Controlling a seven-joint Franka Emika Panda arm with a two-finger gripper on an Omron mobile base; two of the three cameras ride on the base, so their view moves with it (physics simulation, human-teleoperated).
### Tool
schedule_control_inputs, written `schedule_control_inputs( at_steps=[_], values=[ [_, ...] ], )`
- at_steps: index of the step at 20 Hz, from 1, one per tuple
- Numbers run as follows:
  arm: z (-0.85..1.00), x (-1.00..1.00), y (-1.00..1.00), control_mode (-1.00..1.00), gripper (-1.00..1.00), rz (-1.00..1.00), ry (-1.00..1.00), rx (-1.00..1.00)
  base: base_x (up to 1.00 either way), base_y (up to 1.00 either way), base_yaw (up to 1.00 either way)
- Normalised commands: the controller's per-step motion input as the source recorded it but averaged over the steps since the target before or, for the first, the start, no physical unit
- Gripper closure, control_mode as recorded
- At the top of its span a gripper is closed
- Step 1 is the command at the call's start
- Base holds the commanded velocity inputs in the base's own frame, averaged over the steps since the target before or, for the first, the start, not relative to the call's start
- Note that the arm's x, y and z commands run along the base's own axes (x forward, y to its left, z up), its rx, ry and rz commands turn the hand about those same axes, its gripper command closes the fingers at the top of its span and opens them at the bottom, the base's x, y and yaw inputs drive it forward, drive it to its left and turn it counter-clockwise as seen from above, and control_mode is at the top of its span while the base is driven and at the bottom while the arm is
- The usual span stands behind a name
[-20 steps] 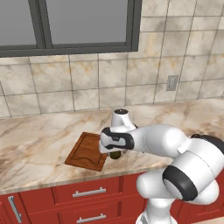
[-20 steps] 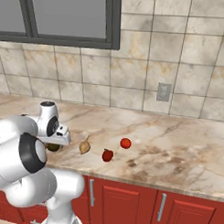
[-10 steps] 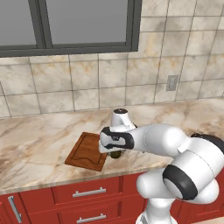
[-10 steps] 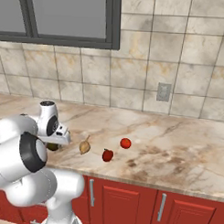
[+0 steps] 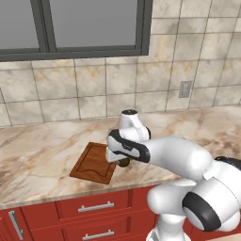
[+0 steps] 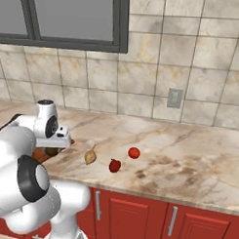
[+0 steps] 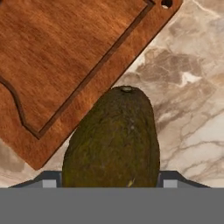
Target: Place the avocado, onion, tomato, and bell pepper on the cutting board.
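The avocado (image 7: 113, 135), a dark olive-green oval, sits between my fingertips, and my gripper (image 7: 111, 181) is shut on it. It is just off the right edge of the reddish-brown cutting board (image 7: 57, 57), over the marble counter. From the left base view the gripper (image 5: 123, 159) points down at the avocado (image 5: 124, 163) beside the cutting board (image 5: 92, 162). To the right lie the tan onion (image 6: 90, 156), a red bell pepper (image 6: 115, 165) and a red tomato (image 6: 134, 152). The avocado (image 6: 52, 151) shows under the hand.
The marble counter (image 6: 188, 158) runs far to the right, with a tiled wall and an outlet (image 6: 174, 98) behind it. Red cabinet fronts (image 5: 94, 207) sit below the counter's front edge. A window is above the wall.
The fingers have closed onto the avocado. The arm has shifted slightly; the other vegetables stand where they were.
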Motion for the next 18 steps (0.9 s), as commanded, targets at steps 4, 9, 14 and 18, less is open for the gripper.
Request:
schedule_control_inputs(
  at_steps=[4,9,14,18],
  values=[
    [0.16,0.0,0.36,-1.0,1.0,0.32,0.0,0.0,0.0,0.0,0.0],
    [0.1,0.08,0.6,-1.0,1.0,0.26,-0.08,0.0,0.0,0.0,0.0],
    [0.11,0.11,0.63,-1.0,1.0,0.19,-0.09,0.0,0.0,0.0,0.0],
    [0.03,0.01,0.16,-1.0,1.0,0.07,-0.06,0.0,0.0,0.0,0.0]
  ],
)
